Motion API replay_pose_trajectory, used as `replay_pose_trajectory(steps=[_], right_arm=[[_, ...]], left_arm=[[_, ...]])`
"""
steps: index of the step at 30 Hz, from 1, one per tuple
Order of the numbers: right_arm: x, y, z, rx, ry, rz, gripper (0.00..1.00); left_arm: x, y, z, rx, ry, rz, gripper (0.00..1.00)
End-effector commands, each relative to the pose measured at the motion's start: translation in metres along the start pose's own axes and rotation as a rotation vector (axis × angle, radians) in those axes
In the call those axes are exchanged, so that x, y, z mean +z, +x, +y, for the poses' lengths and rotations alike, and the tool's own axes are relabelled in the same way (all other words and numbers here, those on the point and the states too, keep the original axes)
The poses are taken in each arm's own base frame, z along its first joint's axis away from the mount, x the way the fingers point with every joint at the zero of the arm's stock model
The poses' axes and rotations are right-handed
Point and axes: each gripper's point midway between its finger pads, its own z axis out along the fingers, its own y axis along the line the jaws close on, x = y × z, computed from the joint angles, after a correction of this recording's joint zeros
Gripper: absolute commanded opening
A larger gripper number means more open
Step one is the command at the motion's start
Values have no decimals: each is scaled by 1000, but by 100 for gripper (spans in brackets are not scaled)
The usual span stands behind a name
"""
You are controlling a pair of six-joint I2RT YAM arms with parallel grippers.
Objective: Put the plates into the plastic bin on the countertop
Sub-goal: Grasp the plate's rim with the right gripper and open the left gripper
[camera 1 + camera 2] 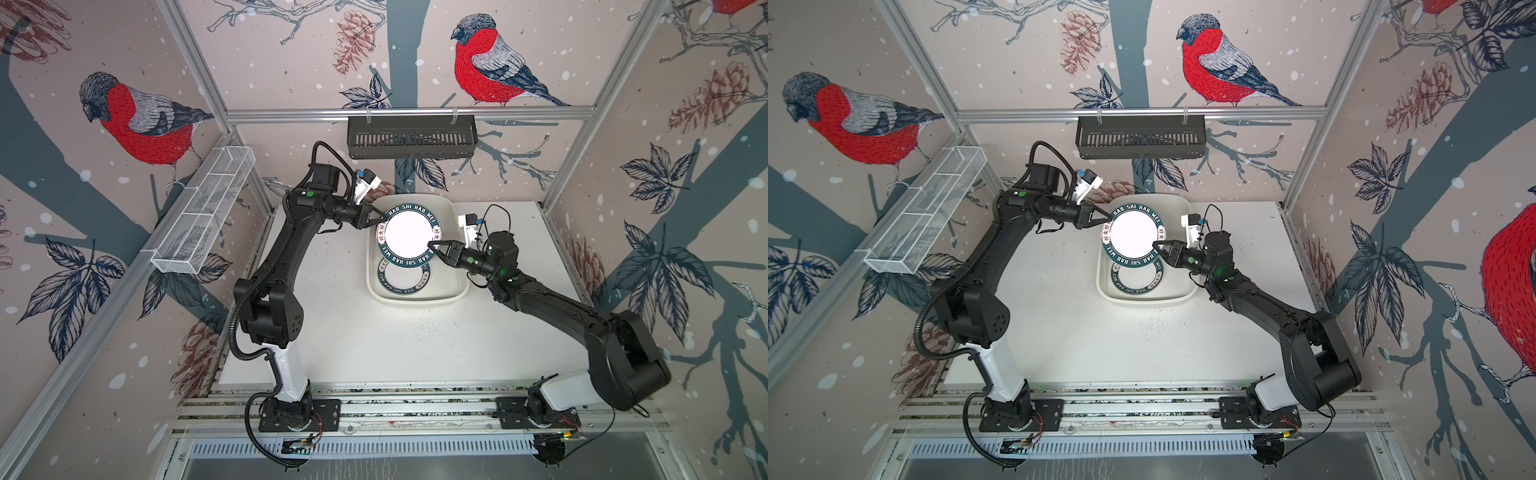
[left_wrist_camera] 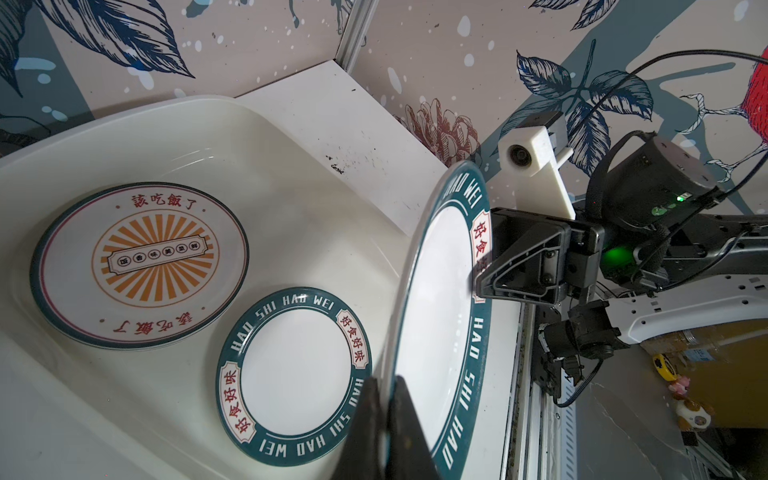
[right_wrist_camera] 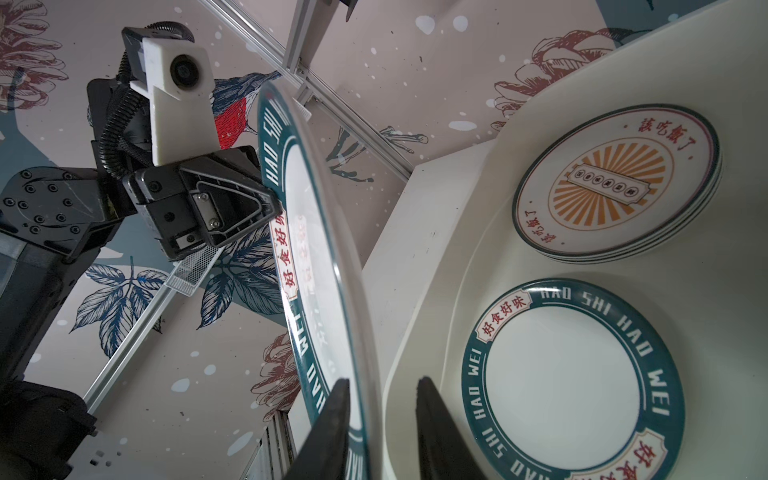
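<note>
A white plate with a dark teal lettered rim (image 1: 409, 237) (image 1: 1133, 237) hangs tilted above the cream plastic bin (image 1: 415, 301) (image 2: 166, 137). My left gripper (image 1: 384, 218) (image 2: 386, 380) is shut on its far-left rim. My right gripper (image 1: 432, 245) (image 3: 382, 380) straddles the opposite rim; its jaws are open, with a gap showing beside the plate (image 3: 316, 266). Inside the bin lie a second lettered plate (image 1: 403, 278) (image 2: 295, 374) (image 3: 569, 382) and a stack topped by an orange sunburst plate (image 2: 141, 262) (image 3: 615, 183). The held plate hides that stack in both top views.
The bin sits at the back of the white speckled countertop (image 1: 374, 345). A black slotted shelf (image 1: 411, 137) hangs on the back wall. A white wire-mesh basket (image 1: 203, 216) hangs on the left wall. Aluminium framing edges the table.
</note>
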Motion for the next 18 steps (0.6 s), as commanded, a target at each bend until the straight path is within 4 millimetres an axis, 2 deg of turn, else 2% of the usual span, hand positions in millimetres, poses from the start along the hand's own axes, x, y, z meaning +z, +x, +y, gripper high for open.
replay_pose_trajectory(steps=[1,5,7,18], right_arm=[[-1,-5,7,-7,-41,-21,24],[-1,-3,6,-2,-42,-21,22],[-2,-3,6,1,-41,-20,30],[-9,-4,8,-3,-34,-31,26]], left_arm=[[-1,-11,-9,59,7,-29,0],[0,-11,-10,65,0,-26,0],[-1,-10,-10,68,-2,-24,0],[-2,-11,-10,73,-13,-27,0]])
